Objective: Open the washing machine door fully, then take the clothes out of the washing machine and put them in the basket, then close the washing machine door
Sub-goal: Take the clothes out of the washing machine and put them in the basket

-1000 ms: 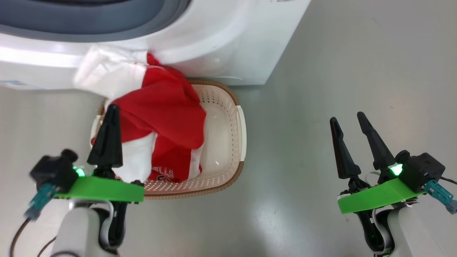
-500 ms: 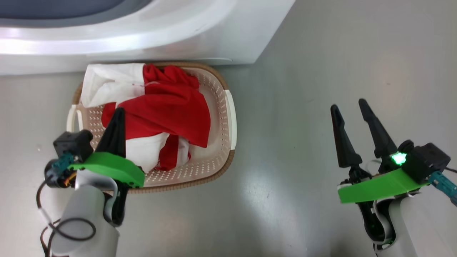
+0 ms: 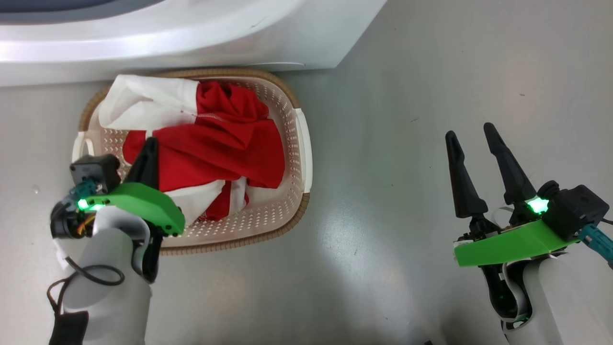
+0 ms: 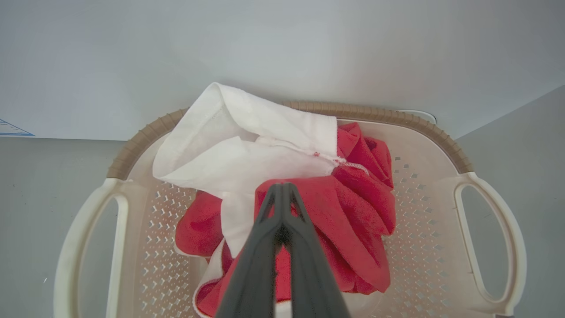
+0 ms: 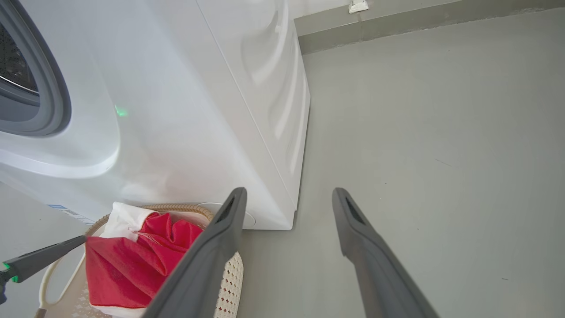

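The washer [image 3: 191, 33] stands at the far side of the floor [image 3: 407, 96]. The basket [image 3: 304, 143] sits on the floor just before it, toward the left, its far rim close against the washer's front. The clothes [image 3: 225, 143] lie in the basket, heaped toward its far and left part, with one fold over the far rim. The left gripper [image 3: 151, 142] is over the basket's near left side, its tip at the clothes. The right gripper [image 3: 469, 130] hangs over the floor, well to the right of the basket.
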Robot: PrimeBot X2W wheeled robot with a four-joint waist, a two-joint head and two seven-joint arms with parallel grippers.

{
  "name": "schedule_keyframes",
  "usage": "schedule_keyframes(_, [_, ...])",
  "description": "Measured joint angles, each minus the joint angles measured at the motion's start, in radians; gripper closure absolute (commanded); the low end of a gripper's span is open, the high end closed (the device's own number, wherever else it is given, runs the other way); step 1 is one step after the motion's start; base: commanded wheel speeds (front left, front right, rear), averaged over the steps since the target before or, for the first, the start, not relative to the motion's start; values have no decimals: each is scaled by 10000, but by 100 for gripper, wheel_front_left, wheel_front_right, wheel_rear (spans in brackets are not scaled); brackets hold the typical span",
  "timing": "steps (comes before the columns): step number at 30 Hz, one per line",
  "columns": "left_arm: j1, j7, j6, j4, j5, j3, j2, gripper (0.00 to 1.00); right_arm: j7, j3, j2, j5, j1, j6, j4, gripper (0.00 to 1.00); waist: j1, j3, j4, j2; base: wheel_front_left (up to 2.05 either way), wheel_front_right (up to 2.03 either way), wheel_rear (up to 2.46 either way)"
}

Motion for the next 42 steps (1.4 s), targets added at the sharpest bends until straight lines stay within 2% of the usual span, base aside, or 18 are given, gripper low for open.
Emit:
schedule_keyframes(1, [-47,0,0,15,48,33,-2,99,0,-12,2,0,-2,0,0,0,0,-3,3,0,0,0,0])
schedule_keyframes(2, [-74,0,0,15,56,69,-4,93,0,-23,2,0,-3,0,0,0,0,-12,8,0,0,0,0])
schedule_keyframes(4, [-82,0,0,23,56,138,-21,71,0,-44,0,0,-5,0,0,0,-1,-33,23,0,0,0,0])
schedule_keyframes(7, [-82,0,0,54,59,186,-33,46,0,-58,2,-2,-12,0,12,0,-1,-103,42,0,0,0,0])
schedule_keyframes(8, [-81,0,0,42,96,219,-36,8,0,-59,2,-4,-21,0,31,0,0,-180,60,0,0,0,0])
schedule_keyframes(9, [-74,0,0,19,117,244,-38,0,0,-59,2,-4,-22,0,50,0,0,-231,69,0,0,0,0])
schedule_keyframes(20, [998,0,0,-1103,113,497,-107,0,0,-107,2,-8,35,0,372,0,0,-1182,153,0,0,0,0])
schedule_keyframes(42, [4586,0,0,-5035,199,815,17,0,2,165,8,-13,1634,0,1045,0,0,-4238,134,0,0,0,0])
